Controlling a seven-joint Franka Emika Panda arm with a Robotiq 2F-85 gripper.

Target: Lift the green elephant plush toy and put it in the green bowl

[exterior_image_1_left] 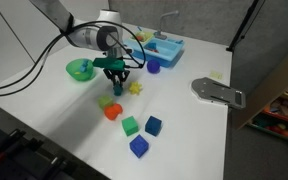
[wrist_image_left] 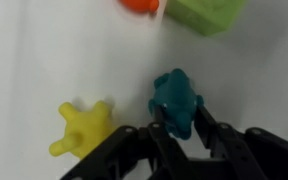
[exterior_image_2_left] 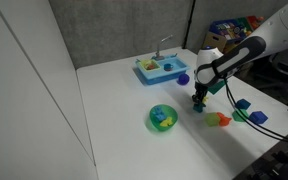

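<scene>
- Between gripper (wrist_image_left: 179,118) fingers: elephant toy (wrist_image_left: 176,98), clamped both sides, long axis approx. along fingers.
- Bowl (exterior_image_1_left: 80,69) near, off to gripper's side on bench (exterior_image_1_left: 209,135).
- Next, prob.: lift straight up, carry across to bowl.

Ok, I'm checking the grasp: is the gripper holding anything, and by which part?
The gripper pinches the green elephant plush toy by its end nearest the wrist.

Both exterior views look down on the worktop (exterior_image_1_left: 184,75) from raised, distant spots on different sides, sharing the blue tray (exterior_image_2_left: 159,70) and green bowl (exterior_image_2_left: 162,118); the wrist view faces straight down, close above the green elephant plush toy (wrist_image_left: 174,95)
</scene>
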